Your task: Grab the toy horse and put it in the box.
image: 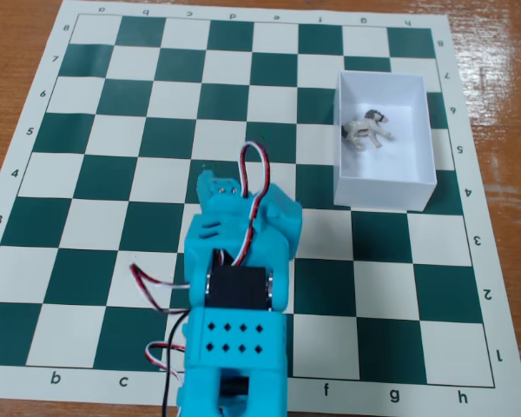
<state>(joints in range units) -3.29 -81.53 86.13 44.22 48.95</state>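
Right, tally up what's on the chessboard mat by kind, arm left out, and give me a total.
Toy horse: 1, lying inside the box
Box: 1, white, open-topped, at the right side of the mat in the fixed view
Total: 2

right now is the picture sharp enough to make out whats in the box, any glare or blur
Fixed view: even, soft light, no harsh glare; the tiny white-grey plastic toy horse reads clearly inside the white rectangular open-topped box; the turquoise arm's gripper looks sharp, not motion-blurred.
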